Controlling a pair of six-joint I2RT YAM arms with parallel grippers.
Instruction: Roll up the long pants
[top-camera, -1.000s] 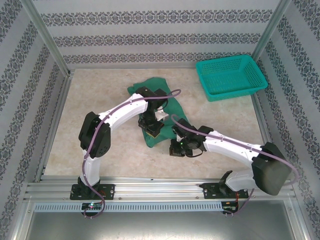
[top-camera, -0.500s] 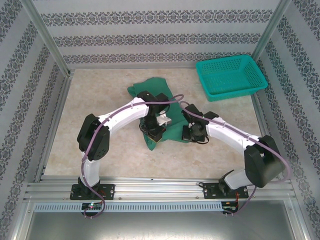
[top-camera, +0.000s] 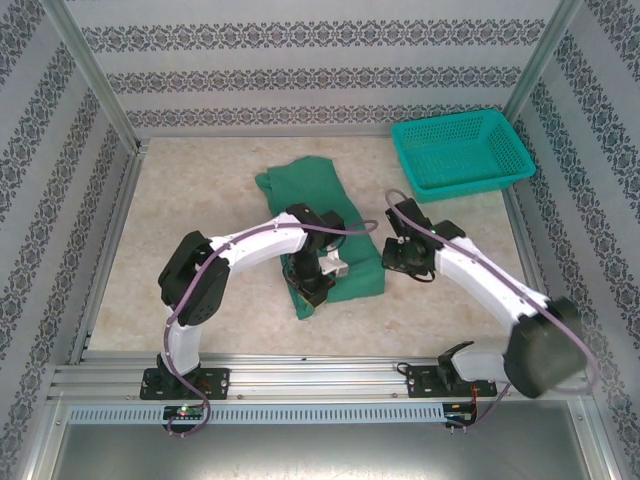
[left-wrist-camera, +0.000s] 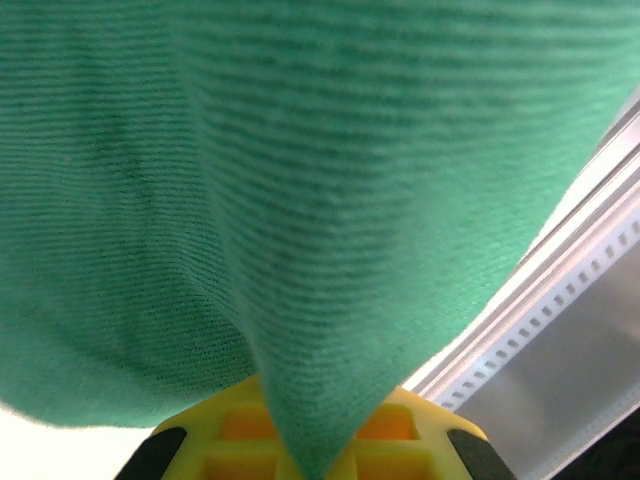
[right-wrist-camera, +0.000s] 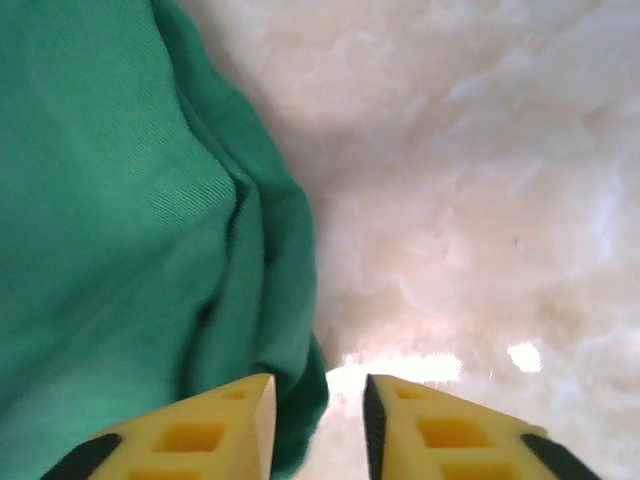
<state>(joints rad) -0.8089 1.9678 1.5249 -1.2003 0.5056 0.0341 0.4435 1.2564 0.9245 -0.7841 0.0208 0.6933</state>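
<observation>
The left arm folds at the elbow and reaches right, its wrist bent back toward the near edge. The left tool (top-camera: 316, 286) has its yellow fingers (left-wrist-camera: 400, 432) pinched on a fold of the long pants (left-wrist-camera: 300, 200). The right arm stretches forward and left, with the right tool (right-wrist-camera: 318, 418) pointing down and its fingers a little apart.

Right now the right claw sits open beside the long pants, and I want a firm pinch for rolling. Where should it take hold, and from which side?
Take the bunched fold along the right edge of the long pants, coming in from the bare table side. The fabric stacks thick and rounded there, and the open right claw has that rim beside its left finger, so a pinch should probably hold.
</observation>
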